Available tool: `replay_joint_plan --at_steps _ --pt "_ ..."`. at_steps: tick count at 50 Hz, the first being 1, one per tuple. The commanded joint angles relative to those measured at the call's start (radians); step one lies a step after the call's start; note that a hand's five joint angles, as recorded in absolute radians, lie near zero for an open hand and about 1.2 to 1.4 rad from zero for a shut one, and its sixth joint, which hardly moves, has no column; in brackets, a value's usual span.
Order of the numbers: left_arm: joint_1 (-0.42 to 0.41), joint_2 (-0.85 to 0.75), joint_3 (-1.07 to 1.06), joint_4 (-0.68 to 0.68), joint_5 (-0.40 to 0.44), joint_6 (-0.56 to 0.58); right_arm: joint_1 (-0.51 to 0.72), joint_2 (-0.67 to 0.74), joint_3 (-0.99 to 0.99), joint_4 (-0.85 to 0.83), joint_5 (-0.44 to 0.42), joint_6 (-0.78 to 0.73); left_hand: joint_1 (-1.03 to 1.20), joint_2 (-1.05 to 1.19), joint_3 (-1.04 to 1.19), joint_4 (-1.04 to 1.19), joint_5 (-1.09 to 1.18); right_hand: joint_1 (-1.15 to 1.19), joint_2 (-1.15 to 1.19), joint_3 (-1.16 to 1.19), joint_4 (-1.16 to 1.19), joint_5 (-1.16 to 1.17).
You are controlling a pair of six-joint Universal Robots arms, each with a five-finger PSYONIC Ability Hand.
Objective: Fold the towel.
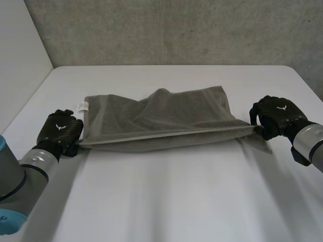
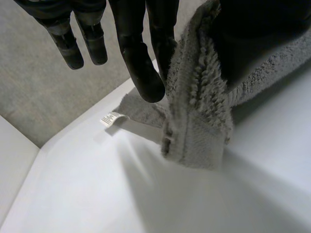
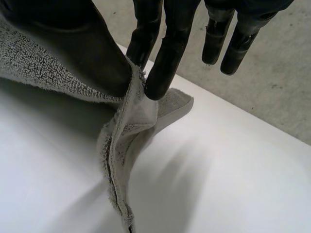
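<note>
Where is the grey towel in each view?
Head view: towel stretched between left hand and right hand.
Left wrist view: towel pinched at the hand's fingers, beside its white label.
Right wrist view: towel pinched between thumb and fingers.
Shared landmark: the white table.

Black left hand (image 1: 59, 132), right hand (image 1: 272, 118), grey arms (image 1: 35, 164)

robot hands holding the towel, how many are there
2. The left robot hand pinches the towel at the left end of its near edge; the right robot hand pinches the right end, with the edge stretched between them.
</note>
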Motion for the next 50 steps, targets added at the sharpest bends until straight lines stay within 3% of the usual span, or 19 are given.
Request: replay_joint_plan --at_steps 1,12,27,30,34,40,43,50 --pt "0.005 0.044 -0.003 0.0 0.006 -0.005 0.009 0.084 -0.005 0.001 0.007 -0.004 0.098 0.045 -0.052 -0.059 0.087 0.063 0.066 -0.044 -0.076 0.07" --pt "0.034 0.039 0.004 0.0 0.006 -0.005 0.01 0.212 -0.031 0.0 0.02 0.037 0.098 0.045 -0.052 -0.059 0.087 -0.32 -0.317 -0.044 -0.076 -0.313" --pt "0.034 0.049 0.002 0.0 0.006 -0.005 0.015 0.23 -0.031 0.006 0.02 0.227 0.098 0.045 -0.052 -0.059 0.087 -0.476 -0.473 -0.044 -0.076 -0.469" --pt "0.035 0.056 0.002 -0.003 0.006 -0.006 0.015 0.229 -0.028 0.001 0.018 0.261 0.098 0.045 -0.052 -0.059 0.087 -0.412 -0.409 -0.044 -0.076 -0.405" --pt "0.035 0.072 0.002 -0.003 0.006 -0.006 0.012 0.223 -0.032 -0.019 0.014 0.301 0.098 0.045 -0.052 -0.059 0.087 0.062 0.065 -0.044 -0.076 0.069" --pt "0.037 0.135 0.004 -0.005 0.006 -0.011 -0.001 0.173 -0.064 -0.026 -0.002 0.29 0.098 0.045 -0.052 -0.059 0.087 0.063 0.066 -0.044 -0.076 0.07" --pt "0.035 0.205 0.004 -0.011 0.013 -0.011 -0.001 0.055 -0.089 -0.006 -0.005 0.249 0.098 0.045 -0.052 -0.059 0.087 0.063 0.066 -0.044 -0.076 0.07" --pt "0.035 0.366 0.019 -0.078 0.099 -0.012 -0.037 -0.161 -0.12 0.162 -0.088 0.001 0.098 0.045 -0.052 -0.059 0.087 0.063 0.066 -0.044 -0.076 0.07"
